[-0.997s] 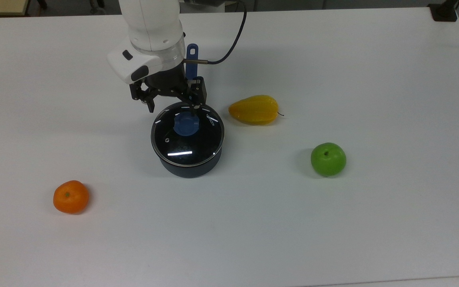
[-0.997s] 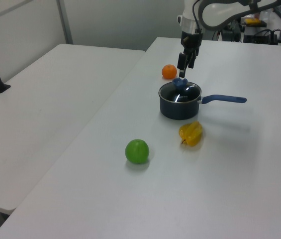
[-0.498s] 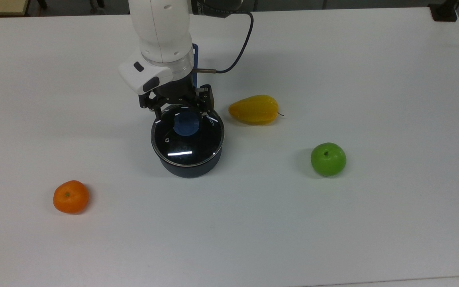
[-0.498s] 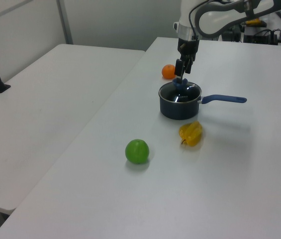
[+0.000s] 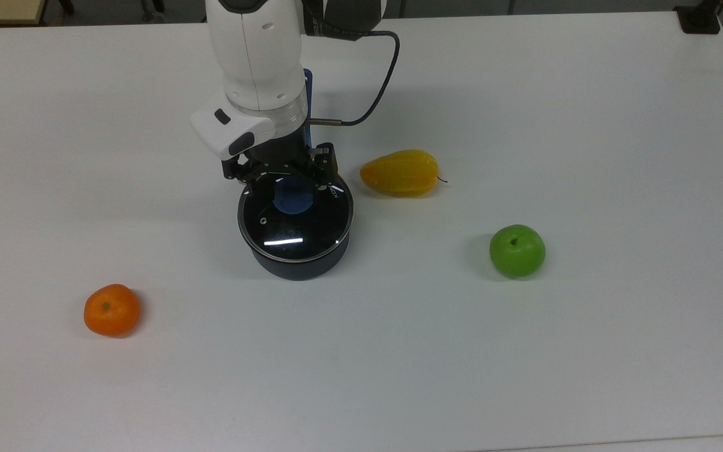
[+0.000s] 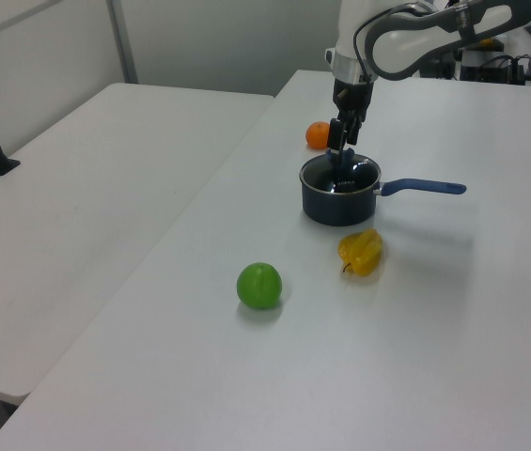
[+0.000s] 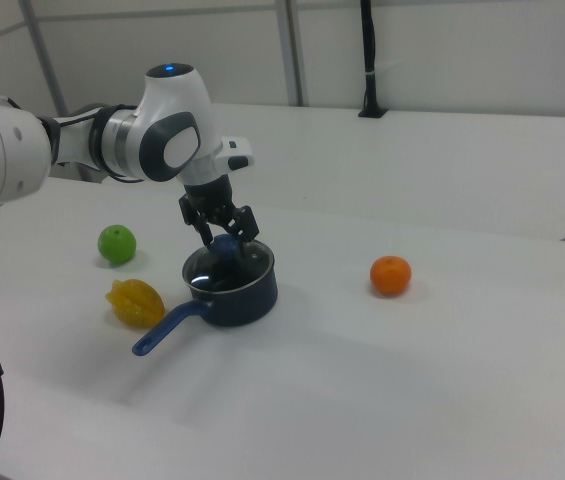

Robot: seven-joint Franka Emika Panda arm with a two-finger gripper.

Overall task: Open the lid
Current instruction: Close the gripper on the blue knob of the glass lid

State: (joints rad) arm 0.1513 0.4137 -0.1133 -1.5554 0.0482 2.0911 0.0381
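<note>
Brought pincer (image 5: 286,177) down from beside knob to straddle it, fingers spread, nothing gripped. Lid (image 5: 295,215) directly beneath pincer, seated on saucepan (image 6: 338,202). Grasp looked next, I judged.

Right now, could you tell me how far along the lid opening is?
Done: the gripper is down over the lid, fingers open on either side of the blue knob. In hand: lining up on that knob, not yet closed on it. Left: grip the knob and lift the lid, which sits flat on the saucepan.
</note>
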